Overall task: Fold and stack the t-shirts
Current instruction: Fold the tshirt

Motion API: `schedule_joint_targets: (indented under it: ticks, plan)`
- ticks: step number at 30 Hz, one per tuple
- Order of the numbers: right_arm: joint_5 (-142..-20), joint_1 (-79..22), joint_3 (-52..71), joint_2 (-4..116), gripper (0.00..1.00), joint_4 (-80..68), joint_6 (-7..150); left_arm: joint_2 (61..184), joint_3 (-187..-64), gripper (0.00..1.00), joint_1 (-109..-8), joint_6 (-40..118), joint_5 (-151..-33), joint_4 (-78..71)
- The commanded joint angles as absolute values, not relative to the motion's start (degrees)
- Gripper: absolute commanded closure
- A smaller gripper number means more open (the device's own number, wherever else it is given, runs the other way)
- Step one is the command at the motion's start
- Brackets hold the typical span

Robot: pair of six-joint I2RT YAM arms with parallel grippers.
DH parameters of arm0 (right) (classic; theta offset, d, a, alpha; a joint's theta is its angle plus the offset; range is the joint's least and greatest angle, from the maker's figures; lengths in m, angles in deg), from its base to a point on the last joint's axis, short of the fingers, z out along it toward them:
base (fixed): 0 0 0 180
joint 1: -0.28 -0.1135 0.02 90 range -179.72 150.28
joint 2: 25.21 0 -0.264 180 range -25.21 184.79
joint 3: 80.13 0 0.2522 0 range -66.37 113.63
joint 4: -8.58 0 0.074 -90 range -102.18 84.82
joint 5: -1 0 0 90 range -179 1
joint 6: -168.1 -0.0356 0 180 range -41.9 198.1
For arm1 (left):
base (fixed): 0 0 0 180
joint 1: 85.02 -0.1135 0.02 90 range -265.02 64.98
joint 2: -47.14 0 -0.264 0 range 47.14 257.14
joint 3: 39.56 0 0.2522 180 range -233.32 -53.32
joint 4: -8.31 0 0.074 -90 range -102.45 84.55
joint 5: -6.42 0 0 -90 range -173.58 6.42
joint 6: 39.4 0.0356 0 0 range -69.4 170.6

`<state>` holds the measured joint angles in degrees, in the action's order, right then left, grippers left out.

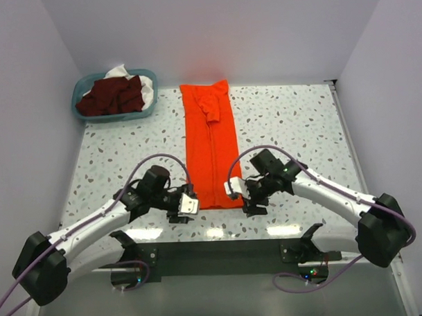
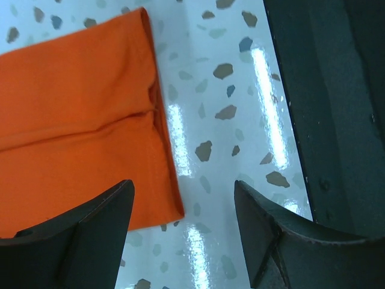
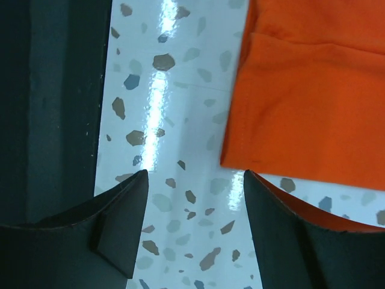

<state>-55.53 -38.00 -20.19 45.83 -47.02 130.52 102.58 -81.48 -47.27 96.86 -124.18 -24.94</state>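
Left end effector and right end effector both open, empty, beside near hem corners of folded orange-red cloth t-shirt; likely limp, light, so pinch corners.

The desk in front of me has a glossy white top speckled with grey and brown flecks, and a dark strip runs along its near edge. Down the middle lies an orange-red t-shirt, folded into a long narrow band, flat, with its near hem short of that strip. A teal plastic basket sits in the far left corner, apart from the shirt.
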Motion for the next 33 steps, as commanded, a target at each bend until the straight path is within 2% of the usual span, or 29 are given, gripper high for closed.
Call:
schedule_joint_targets:
  ticks: [1, 4, 7, 15, 21, 26, 29, 30, 32, 33]
  plan:
    - [-58.23, -39.53, -23.38, 45.71, 0.37, -35.96, 133.91, 106.09, -79.34, 0.29, -45.91, 97.28, -120.15, -16.98]
    - [-59.2, -39.79, -24.09, 48.87, 0.42, -32.87, 135.31, 109.53, -79.16, 0.35, -45.82, 98.41, -118.65, -14.6]
    - [-59.65, -40.06, -24.18, 51.95, 0.44, -31.64, 137.51, 111.38, -78.89, 0.35, -45.82, 99.64, -116.72, -13.37]
    - [-61.84, -40.94, -26.98, 55.91, 0.46, -28.74, 142.52, 115.86, -77.22, 0.38, -45.74, 104.65, -114.26, -10.91]
    - [-64.04, -42.17, -27.34, 58.98, 0.47, -27.41, 144.01, 120.17, -78.45, 0.46, -45.83, 106.41, -112.94, -11.34]
    - [-65.62, -42.78, -28.57, 59.78, 0.61, -26.89, 144.63, 121.05, -78.45, 0.58, -45.74, 107.82, -113.02, -12.74]
    - [-66.68, -43.31, -29.45, 59.08, 0.74, -26.54, 144.37, 120.7, -78.28, 0.64, -45.83, 108.26, -113.37, -13.53]
    - [-66.85, -43.66, -29.63, 58.99, 0.85, -26.62, 143.5, 120.7, -78.63, 0.66, -45.74, 108.26, -113.46, -13.89]
    - [-67.21, -43.93, -29.63, 58.64, 0.97, -26.27, 142.09, 120.53, -79.33, 0.73, -45.82, 107.56, -113.99, -14.94]
    - [-67.47, -44.36, -29.63, 58.2, 1.0, -26.27, 140.43, 120.27, -80.03, 0.75, -45.74, 107.21, -114.6, -15.29]
